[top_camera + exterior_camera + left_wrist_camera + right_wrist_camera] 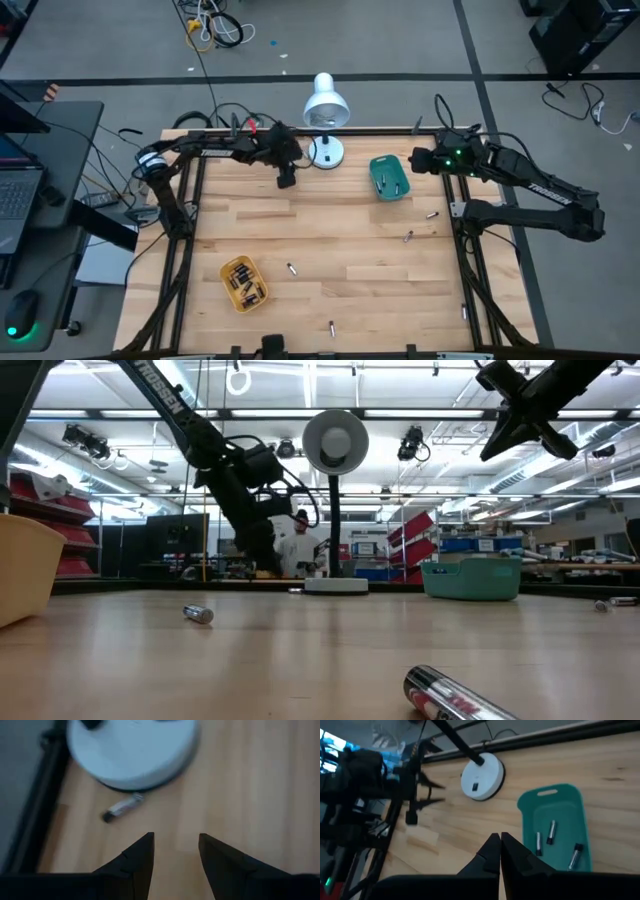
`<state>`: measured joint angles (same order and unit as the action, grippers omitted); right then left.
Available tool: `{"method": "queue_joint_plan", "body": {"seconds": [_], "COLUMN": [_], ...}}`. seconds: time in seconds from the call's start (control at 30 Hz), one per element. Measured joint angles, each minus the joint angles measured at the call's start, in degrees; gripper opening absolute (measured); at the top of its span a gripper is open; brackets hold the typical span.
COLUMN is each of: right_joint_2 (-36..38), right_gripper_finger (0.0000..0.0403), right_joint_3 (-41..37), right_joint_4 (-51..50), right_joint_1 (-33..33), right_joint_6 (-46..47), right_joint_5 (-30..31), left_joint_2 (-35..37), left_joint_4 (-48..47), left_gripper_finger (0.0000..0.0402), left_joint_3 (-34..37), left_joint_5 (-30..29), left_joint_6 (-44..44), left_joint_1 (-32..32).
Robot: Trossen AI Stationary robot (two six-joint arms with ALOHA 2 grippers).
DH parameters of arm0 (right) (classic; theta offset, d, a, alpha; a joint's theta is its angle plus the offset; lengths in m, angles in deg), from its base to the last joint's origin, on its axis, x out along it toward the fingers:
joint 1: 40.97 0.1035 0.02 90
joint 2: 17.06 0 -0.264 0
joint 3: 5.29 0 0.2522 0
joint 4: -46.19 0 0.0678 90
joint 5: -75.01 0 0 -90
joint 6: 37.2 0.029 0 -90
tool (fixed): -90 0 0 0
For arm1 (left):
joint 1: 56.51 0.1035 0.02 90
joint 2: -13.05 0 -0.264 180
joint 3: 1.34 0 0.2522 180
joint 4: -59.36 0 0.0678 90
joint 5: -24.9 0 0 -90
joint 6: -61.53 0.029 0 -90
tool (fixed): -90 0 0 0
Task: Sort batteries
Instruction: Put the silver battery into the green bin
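The batteries are tiny silvery cells. Several lie in the yellow tray (243,283) and three in the teal tray (555,837). Loose ones rest on their sides on the wood (291,269), (332,327), (408,237), (432,215). Another battery (122,807) lies close to the lamp's white base (132,750). My left gripper (176,840) is open and hovers just short of that battery, touching nothing. My right gripper (500,837) is shut and empty, raised above the table beside the teal tray (390,178) at its far right.
A white desk lamp (325,100) stands at the middle of the far edge, between both grippers. Black frame rails run along the table's left and right sides (185,215). A person (300,545) shows far behind the table. Bare wood lies mid-table (350,280).
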<state>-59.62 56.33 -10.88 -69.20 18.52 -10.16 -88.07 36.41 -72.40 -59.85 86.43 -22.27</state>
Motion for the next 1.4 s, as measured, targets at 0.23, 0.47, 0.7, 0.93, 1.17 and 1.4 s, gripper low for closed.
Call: {"method": "queue_joint_plan", "body": {"seconds": [0.23, 0.47, 0.7, 0.93, 1.17, 1.4], "right_joint_2": [-1.8, -3.2, -3.2, -3.3, -3.3, -3.3], "right_gripper_finger": [0.0002, 0.0002, 0.0002, 0.0002, 0.0002, 0.0002], "right_joint_3": [0.0, 0.0, 0.0, 0.0, 0.0, 0.0], "right_joint_4": [0.0, 0.0, -0.1, -0.1, -0.1, -0.1], "right_joint_1": [0.0, 0.0, 0.0, 0.0, 0.0, 0.0], "right_joint_6": [0.0, -0.2, 0.0, -0.2, -0.8, -1.6], "right_joint_5": [-1.5, -3.3, -4.9, -5.4, -5.4, -5.4], "left_joint_2": [-3.9, -9.8, -13.7, -16.6, -17.1, -17.6], "left_joint_4": [1.6, -2.8, -4.8, -13.0, -16.1, -35.1], "left_gripper_finger": [0.017, 0.017, 0.017, 0.0167, 0.0122, 0.008], "left_joint_3": [-4.7, -12.0, -15.9, -18.0, -19.9, -31.4], "left_joint_5": [5.0, 7.1, 6.6, 8.1, 8.2, 6.1], "left_joint_6": [3.5, 7.1, 9.8, 12.9, 10.7, 3.2], "left_joint_1": [3.9, 5.2, 5.7, 6.2, 5.6, 5.7]}}
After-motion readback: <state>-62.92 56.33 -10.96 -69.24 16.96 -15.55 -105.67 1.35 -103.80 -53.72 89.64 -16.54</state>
